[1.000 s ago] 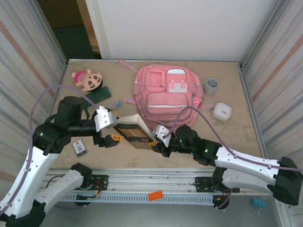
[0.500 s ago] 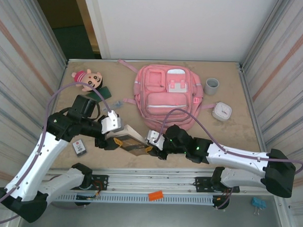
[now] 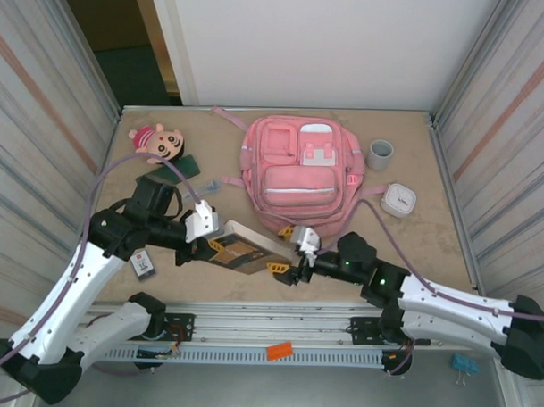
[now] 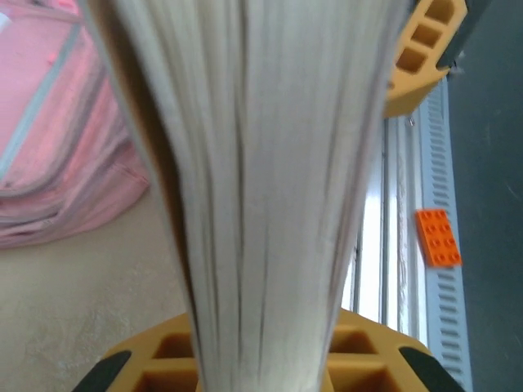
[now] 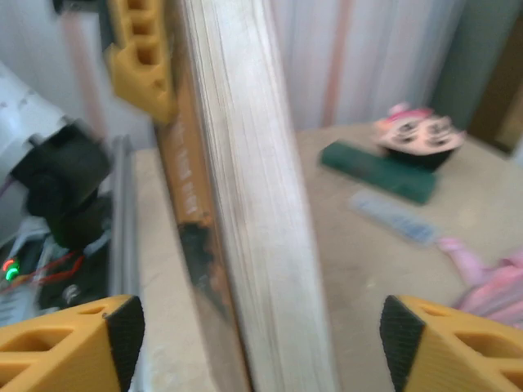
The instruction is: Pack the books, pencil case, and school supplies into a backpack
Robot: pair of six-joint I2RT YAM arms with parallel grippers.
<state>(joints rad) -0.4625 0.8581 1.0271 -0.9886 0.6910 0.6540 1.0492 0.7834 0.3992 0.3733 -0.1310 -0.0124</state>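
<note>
The brown book (image 3: 243, 252) hangs tilted high above the table's front, with my left gripper (image 3: 208, 243) shut on its left end; its pale page edges (image 4: 261, 180) run between the yellow fingers (image 4: 245, 371). My right gripper (image 5: 261, 343) is open at the book's right end (image 5: 245, 212), both fingers well clear of it. The pink backpack (image 3: 295, 173) lies closed at the back centre. By the doll lies the green pencil case (image 3: 186, 167). A grey-blue stick (image 3: 210, 185) and a black-and-white card (image 3: 144, 264) lie on the left.
A plush doll (image 3: 156, 141) sits at the back left. A grey cup (image 3: 379, 154) and a white round piece (image 3: 398, 200) stand right of the backpack. Striped walls close in both sides. An orange brick (image 3: 279, 350) lies on the front rail.
My left gripper has closed on the book's left end. My right gripper has opened and let go of the book.
</note>
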